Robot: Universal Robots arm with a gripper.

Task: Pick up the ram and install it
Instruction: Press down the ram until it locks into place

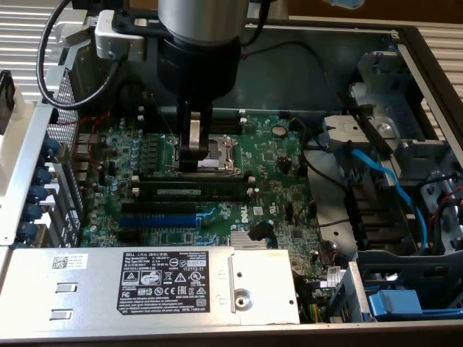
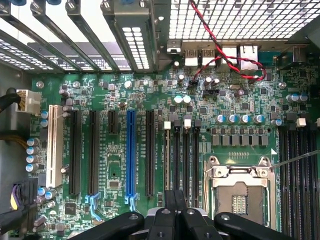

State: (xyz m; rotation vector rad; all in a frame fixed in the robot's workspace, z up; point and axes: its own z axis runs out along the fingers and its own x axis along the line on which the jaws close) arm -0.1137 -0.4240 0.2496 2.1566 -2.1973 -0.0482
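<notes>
The exterior view looks steeply down from above the power-supply side of an open computer case (image 1: 427, 43), far enough back to take in the whole motherboard (image 1: 282, 155), with the arm coming in from the far side. The wrist view sits just behind the pincer (image 2: 175, 200) and faces straight down at the board from close by. Both views share the processor socket (image 1: 217, 153) beside the pincer and the blue expansion slot (image 2: 131, 150).

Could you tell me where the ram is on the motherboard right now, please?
In the exterior view the ram stands seated in a black memory slot, just below the CPU socket and above the blue expansion slot, with the shut gripper right above it.
</notes>
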